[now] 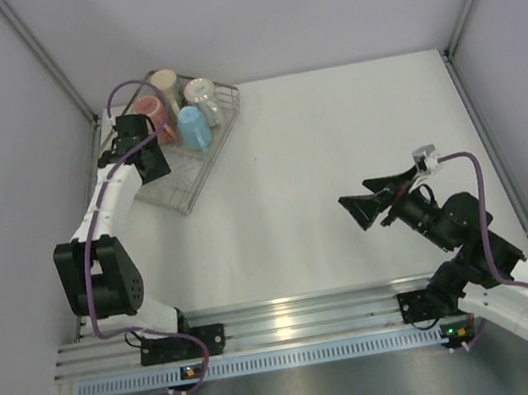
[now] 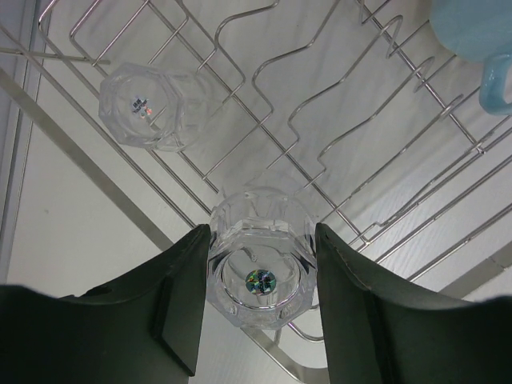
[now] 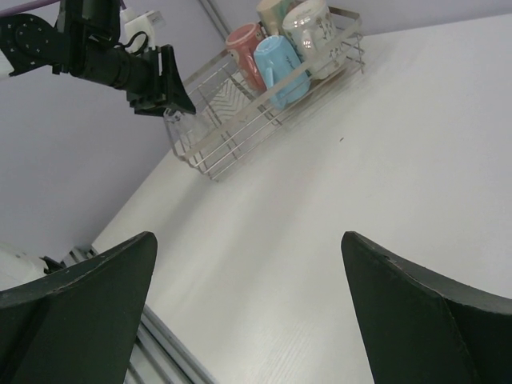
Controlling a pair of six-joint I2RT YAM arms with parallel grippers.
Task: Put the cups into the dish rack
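1. The left gripper [image 2: 260,232] is at the far left, over the dish rack [image 1: 186,195]. It is about half open, and its fingers press both sides of a small clear glass [image 2: 260,268] so it cannot slip.
2. That glass hangs over the rack's wires, not over the bare surface [image 1: 333,125].
3. A second clear glass [image 2: 144,108] sits in the rack just beyond it.
4. The blue cup [image 1: 194,128], pink mug [image 1: 154,114], cream mug [image 1: 163,80] and dotted mug [image 1: 201,94] are packed at the rack's far end. I think that leaves room for the glasses.
5. The right gripper [image 3: 248,240] is wide open and holds nothing. It waits at the near right, out of the way.
6. This looks like the last cup to go in.
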